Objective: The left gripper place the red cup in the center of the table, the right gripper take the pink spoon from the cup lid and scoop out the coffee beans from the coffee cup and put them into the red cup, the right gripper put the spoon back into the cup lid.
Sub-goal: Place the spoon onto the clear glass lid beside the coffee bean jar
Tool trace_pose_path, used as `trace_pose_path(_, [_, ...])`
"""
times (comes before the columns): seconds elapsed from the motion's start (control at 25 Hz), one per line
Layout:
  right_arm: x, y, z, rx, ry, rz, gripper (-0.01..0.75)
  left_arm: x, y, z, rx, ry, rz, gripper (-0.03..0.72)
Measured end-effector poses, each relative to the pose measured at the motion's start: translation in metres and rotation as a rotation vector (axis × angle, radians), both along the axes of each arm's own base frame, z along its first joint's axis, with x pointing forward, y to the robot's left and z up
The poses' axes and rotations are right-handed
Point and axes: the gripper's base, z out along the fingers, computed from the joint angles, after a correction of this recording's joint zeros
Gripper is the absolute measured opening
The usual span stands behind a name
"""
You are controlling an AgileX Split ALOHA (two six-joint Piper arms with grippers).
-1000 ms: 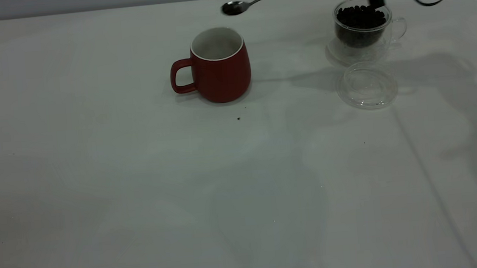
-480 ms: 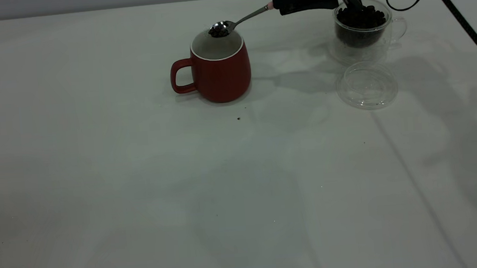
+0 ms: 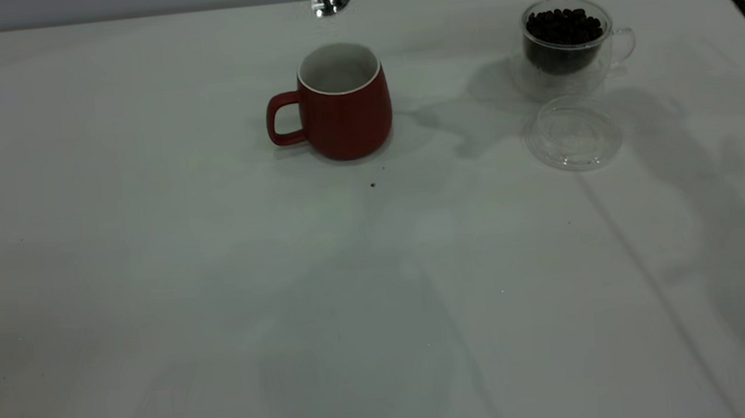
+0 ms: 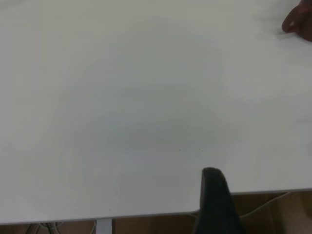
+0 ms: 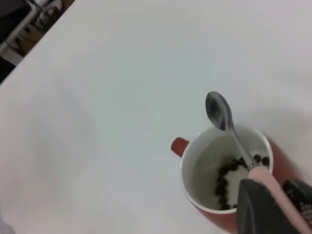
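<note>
Shiny metal spoon bowl (image 3: 328, 0), clear glass coffee cup (image 3: 566, 37), matt red cup (image 3: 341, 103).

the red cup (image 3: 344, 105) stands upright mid-bench, a few coffee beans (image 5: 226, 181) in its white inside. the pink spoon (image 5: 229, 126), bowl empty, hangs above it. the coffee cup (image 3: 565, 37) sits full, the cup lid (image 3: 573, 133) just beside it.

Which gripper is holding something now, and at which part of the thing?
The right gripper holds the pink spoon by its pink handle, its bowl above the red cup. The left holds nothing visible.
</note>
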Motion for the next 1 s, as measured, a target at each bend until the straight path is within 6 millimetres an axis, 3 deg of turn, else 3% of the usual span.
trace_pose_path(0.12, [-0.008,-0.005,0.015,-0.027,0.003,0.018,0.092,0.000,0.000,0.000,0.000,0.000,0.000,0.538])
trace_pose_path(0.24, [-0.020,-0.025,0.033,-0.030,0.051,0.047,0.092,0.000,0.000,0.000,0.000,0.000,0.000,0.538])
trace_pose_path(0.32, [-0.030,-0.049,0.044,-0.012,0.102,0.048,0.092,0.000,0.000,0.000,0.000,0.000,0.000,0.538])
trace_pose_path(0.44, [-0.042,-0.105,0.046,0.031,0.179,-0.006,0.092,0.000,0.000,0.000,0.000,0.000,0.000,0.538])
trace_pose_path(0.56, [-0.055,-0.152,0.028,0.055,0.268,-0.126,0.092,0.000,0.000,0.000,0.000,0.000,0.000,0.538])
trace_pose_path(0.68, [-0.069,-0.181,-0.001,0.074,0.370,-0.213,0.092,0.000,0.000,0.000,0.000,0.000,0.000,0.538])
trace_pose_path(0.84, [-0.075,-0.198,-0.044,0.098,0.481,-0.275,0.092,0.000,0.000,0.000,0.001,0.000,-0.001,0.538])
trace_pose_path(1.0, [-0.077,-0.201,-0.080,0.107,0.548,-0.340,0.092,0.000,0.000,0.000,0.001,0.000,-0.001,0.538])
